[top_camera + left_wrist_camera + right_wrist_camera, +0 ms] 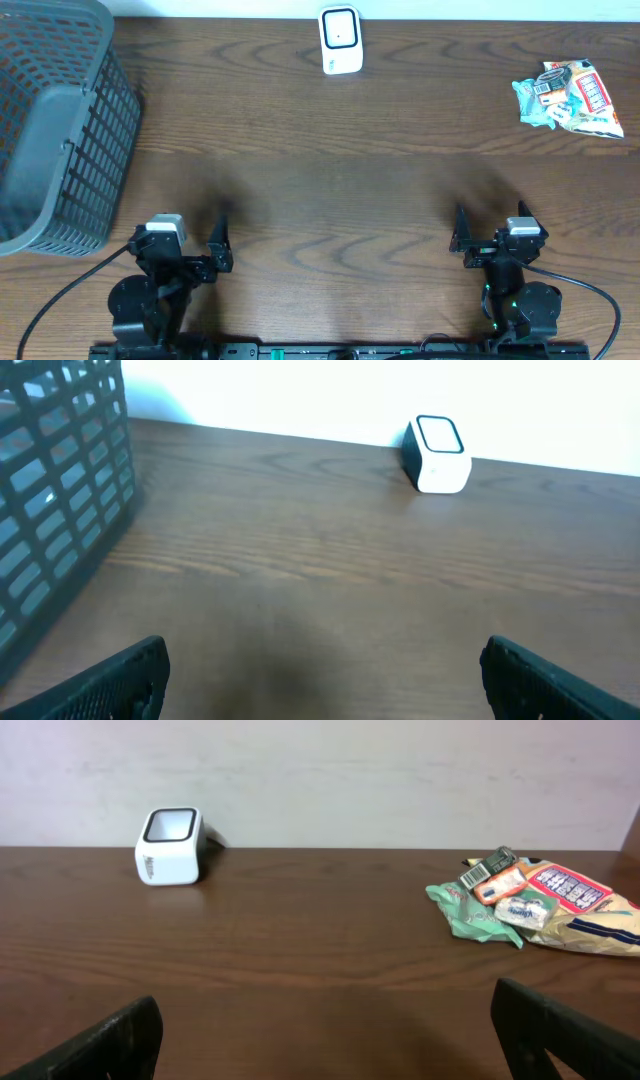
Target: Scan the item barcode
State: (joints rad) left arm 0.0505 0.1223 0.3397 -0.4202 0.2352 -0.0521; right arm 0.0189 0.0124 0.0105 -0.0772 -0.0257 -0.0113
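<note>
While both arms are sitting at the near edge of the bench (330, 150), neither is touching any object. The grey slatted basket (100, 150) is occupying the far left corner and is running down the left edge. The left gripper (193, 240) is standing wide open and empty, left of centre. The right gripper (490, 235) is likewise gaping wide and empty, right of centre. The snack packets (570, 97) are lying in a heap at the far right corner, with a barcode label (548, 85) facing up, well apart from both grippers. The white scanner (340, 40) is standing at the middle of the far edge.
</note>
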